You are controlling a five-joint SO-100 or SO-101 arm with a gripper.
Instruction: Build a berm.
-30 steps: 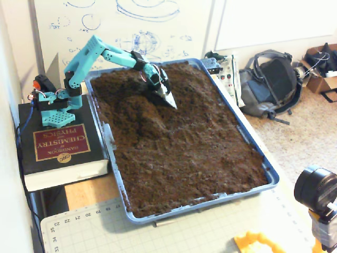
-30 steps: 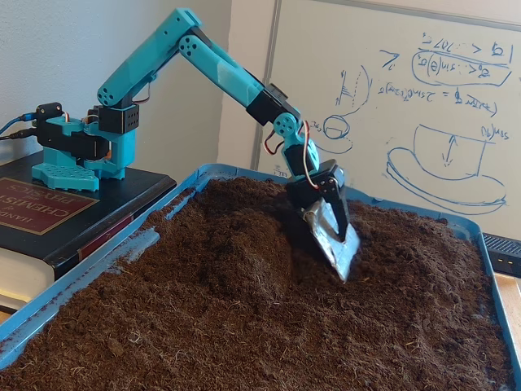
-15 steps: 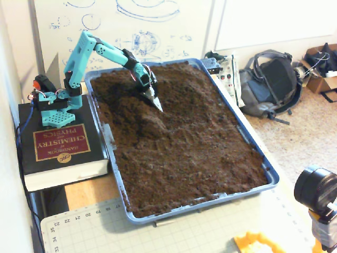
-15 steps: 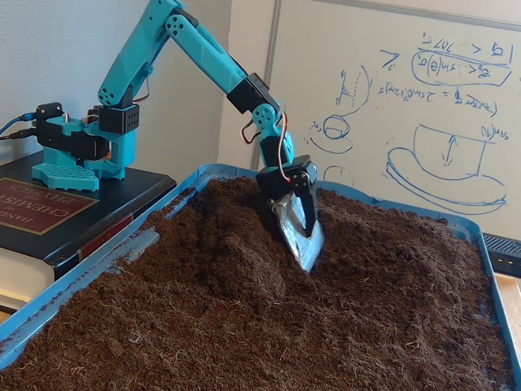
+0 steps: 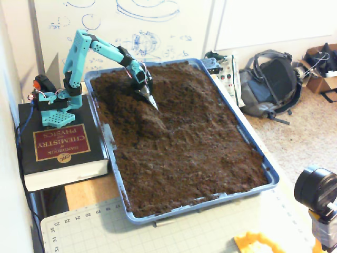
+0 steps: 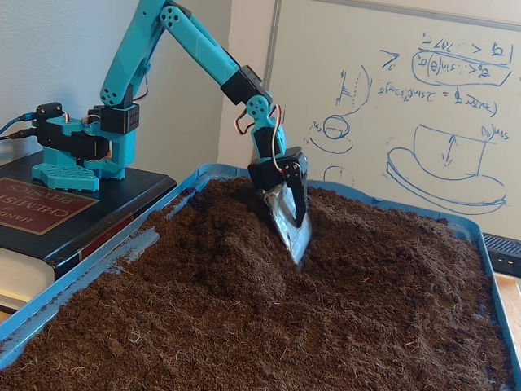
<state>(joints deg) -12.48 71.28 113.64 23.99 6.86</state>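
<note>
In the higher fixed view, one blue tray (image 5: 268, 176) full of dark soil lies on the worktop (image 5: 84, 192). One berm (image 5: 145, 118) rises in the tray's far left part. One turquoise arm (image 5: 79, 52) stands on one black chemistry handbook (image 5: 60, 150) beside the tray. Its gripper (image 5: 151, 101) carries a metal scoop blade whose tip touches the berm's far end; whether the jaws are clamped on it or apart cannot be told. One backpack (image 5: 271, 84) lies on the carpet, a whiteboard behind.

In the lower fixed view, the gripper (image 6: 295, 244) drives the blade into the right flank of the berm (image 6: 236, 252). Blue sketches cover the whiteboard (image 6: 423, 106).
</note>
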